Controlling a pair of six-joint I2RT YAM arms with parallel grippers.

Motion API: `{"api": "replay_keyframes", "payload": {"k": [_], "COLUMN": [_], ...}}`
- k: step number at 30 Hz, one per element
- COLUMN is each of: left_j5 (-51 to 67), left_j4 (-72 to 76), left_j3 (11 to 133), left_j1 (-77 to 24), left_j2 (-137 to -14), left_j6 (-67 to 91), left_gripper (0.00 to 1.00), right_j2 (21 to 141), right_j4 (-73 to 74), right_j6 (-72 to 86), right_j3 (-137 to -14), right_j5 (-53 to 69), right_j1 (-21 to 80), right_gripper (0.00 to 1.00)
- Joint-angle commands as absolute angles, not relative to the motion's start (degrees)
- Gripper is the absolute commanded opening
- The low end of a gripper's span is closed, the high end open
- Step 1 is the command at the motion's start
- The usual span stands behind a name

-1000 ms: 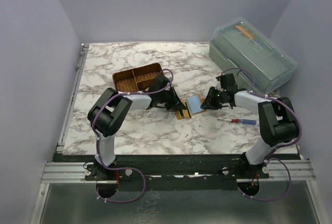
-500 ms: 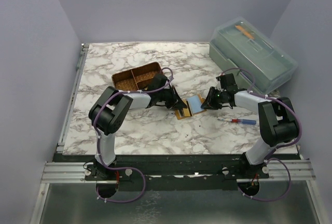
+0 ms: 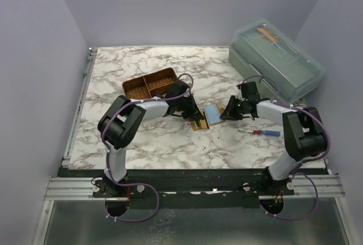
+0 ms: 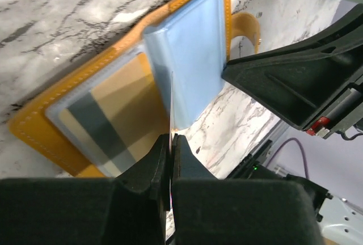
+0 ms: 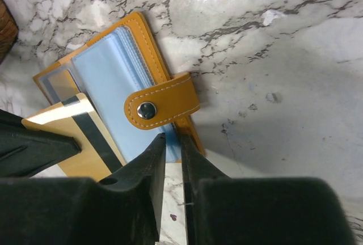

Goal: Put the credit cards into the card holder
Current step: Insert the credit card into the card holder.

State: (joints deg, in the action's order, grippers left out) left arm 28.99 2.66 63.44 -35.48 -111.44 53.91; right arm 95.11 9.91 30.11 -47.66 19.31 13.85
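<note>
Holder (image 5: 113, 86) lies open on the tabletop (image 3: 147, 137), just 3 o'clock of centre. Orange cover down, pale blue plastic sleeves up. The snap strap is folded over the sleeves.

Left claw (image 4: 171, 138): pressed together on one card (image 5: 68, 137), yellow with a black stripe. In the left wrist view the card shows edge-on, a thin line running out from between the fingertips. It stands tilted over the holder's fold, its far edge at the sleeves. Cannot tell whether that edge has entered a slot.

Right claw (image 5: 172, 140): fingers drawn close, a narrow gap between them. They are pinched on the holder's edge at its 3 o'clock side, just below the strap, with blue sleeve showing in the gap.

The two claws face each other across the holder, left from 9 o'clock and right from 3 o'clock.

Tan and grey stripes show through the sleeve on the holder's other half. Second card or reflection, cannot tell.

Around:
- Basket (image 3: 150, 84), brown and divided, at 10 o'clock of the holder, near the left arm's wrist.
- Screwdriver (image 3: 262, 132), red and blue, flat on the tabletop at 4 o'clock of the holder, apart from it.
- Clear lidded box (image 3: 278, 60) at 1 o'clock, at the far right corner.
</note>
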Motion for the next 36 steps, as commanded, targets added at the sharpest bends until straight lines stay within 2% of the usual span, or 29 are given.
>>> {"api": "replay_keyframes", "payload": {"k": [1, 3, 9, 10, 11, 13, 17, 20, 23, 36], "left_j5": [22.57, 21.31, 22.74, 24.39, 31.62, 34.06, 38.25, 41.40, 42.13, 43.12], "left_j4": [-6.10, -6.91, -8.53, -8.67, -8.77, -8.75, -9.10, -11.44, -16.66, -24.43], "left_j3": [66.95, 66.80, 66.64, 66.89, 68.71, 69.84, 72.42, 75.71, 79.52, 83.29], "left_j1": [-37.33, -38.04, -38.90, -39.01, -39.45, -39.78, -39.69, -39.48, -39.48, -38.24], "left_j2": [-108.09, -107.60, -105.26, -105.26, -106.95, -107.83, -109.65, -111.58, -114.27, -120.17], "left_j6": [47.93, 47.30, 45.40, 45.20, 46.04, 45.58, 42.39, 39.59, 36.22, 30.59], "left_gripper": [0.00, 0.00, 0.00, 0.00, 0.00, 0.00, 0.00, 0.00, 0.00, 0.00], "right_j2": [95.13, 93.64, 86.53, 85.06, 80.13, 77.39, 74.34, 76.16, 78.31, 82.70], "right_j4": [13.06, 13.34, 15.20, 15.97, 19.08, 20.28, 19.40, 19.11, 18.98, 17.18], "right_j6": [32.91, 35.18, 38.25, 39.27, 42.36, 43.03, 39.27, 36.58, 35.85, 35.78], "right_j3": [-41.74, -39.38, -32.58, -31.89, -30.90, -31.40, -34.51, -37.20, -37.98, -37.15], "right_j5": [18.27, 16.50, 15.97, 16.65, 15.52, 13.60, 13.74, 15.26, 14.51, 13.35], "right_j1": [14.62, 14.63, 14.68, 14.66, 14.66, 14.58, 14.66, 14.68, 14.68, 14.66], "right_gripper": [0.15, 0.12, 0.11, 0.11, 0.11, 0.12, 0.22, 0.35, 0.43, 0.45]}}
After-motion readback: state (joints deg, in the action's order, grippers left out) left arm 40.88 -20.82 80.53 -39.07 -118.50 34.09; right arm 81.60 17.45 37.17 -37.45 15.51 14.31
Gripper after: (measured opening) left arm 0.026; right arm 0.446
